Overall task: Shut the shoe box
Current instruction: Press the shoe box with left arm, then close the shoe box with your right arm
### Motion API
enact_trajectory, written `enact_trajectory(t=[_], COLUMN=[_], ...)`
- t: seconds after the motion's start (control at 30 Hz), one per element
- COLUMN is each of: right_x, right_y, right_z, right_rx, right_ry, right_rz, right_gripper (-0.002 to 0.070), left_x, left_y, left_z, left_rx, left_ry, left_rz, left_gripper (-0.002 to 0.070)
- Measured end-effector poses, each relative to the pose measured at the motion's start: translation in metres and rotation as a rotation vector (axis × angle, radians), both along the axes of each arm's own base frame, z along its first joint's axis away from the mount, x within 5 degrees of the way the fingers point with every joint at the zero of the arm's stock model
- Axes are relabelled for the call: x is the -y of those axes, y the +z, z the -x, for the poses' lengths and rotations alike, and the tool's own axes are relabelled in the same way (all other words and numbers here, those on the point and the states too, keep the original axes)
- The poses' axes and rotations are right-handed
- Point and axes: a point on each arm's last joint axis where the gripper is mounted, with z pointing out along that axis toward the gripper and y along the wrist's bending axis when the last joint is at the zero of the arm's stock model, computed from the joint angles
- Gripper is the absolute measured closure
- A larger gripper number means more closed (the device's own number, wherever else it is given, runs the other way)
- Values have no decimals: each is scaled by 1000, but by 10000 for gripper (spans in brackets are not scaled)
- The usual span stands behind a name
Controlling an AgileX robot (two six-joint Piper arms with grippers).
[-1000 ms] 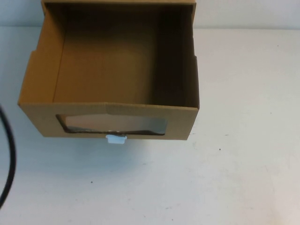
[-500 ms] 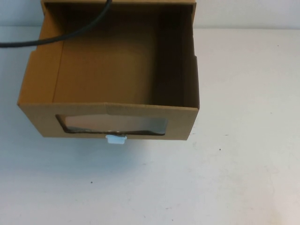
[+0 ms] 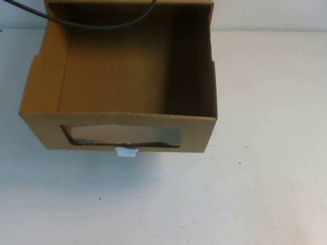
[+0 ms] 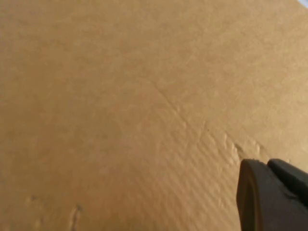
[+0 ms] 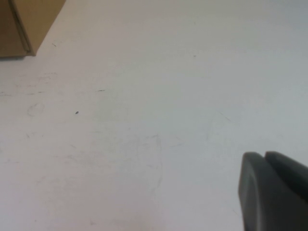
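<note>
One shoe box [image 3: 122,76] stands on the white worktop [image 3: 265,153], left of centre in the high view and running off the far edge of that view. Its drawer is drawn out toward the robot, interior exposed and holding nothing visible. The front panel faces the robot and carries one wide clear window [image 3: 125,135]; one small white pull tab [image 3: 126,151] sits just below the window, at the panel's lower edge. One black cable [image 3: 102,23] loops across the far part of the open drawer.

Left gripper [image 4: 272,197]: not visible from the high view. Its wrist view shows two dark fingertips side by side against a plain cardboard surface that fills the picture, very close to it. Contact cannot be confirmed. State of the jaws: closed.

Right gripper [image 5: 272,192]: not visible from the high view. Its wrist view shows it above bare worktop, with one corner of the box well apart from it. State of the jaws: closed, empty.
</note>
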Motion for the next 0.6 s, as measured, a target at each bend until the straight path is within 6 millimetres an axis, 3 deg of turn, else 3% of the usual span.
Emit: enact_trajectory(t=[0.13,0.33,0.6], right_x=[0,-1,-3], right_y=[0,2,26], right_z=[0,-1,-4], right_rx=[0,38,272], right_ry=[0,1,-28], right_rz=[0,-37,-434], right_gripper=[689,689,689], left_x=[-1,-22,-24], left_y=[-9,-24,-28], left_z=[-15,-32,-33], left_rx=[-51,-109,-137], left_ry=[-24,2,-7], left_rz=[69,105,113], left_gripper=[680,680,680])
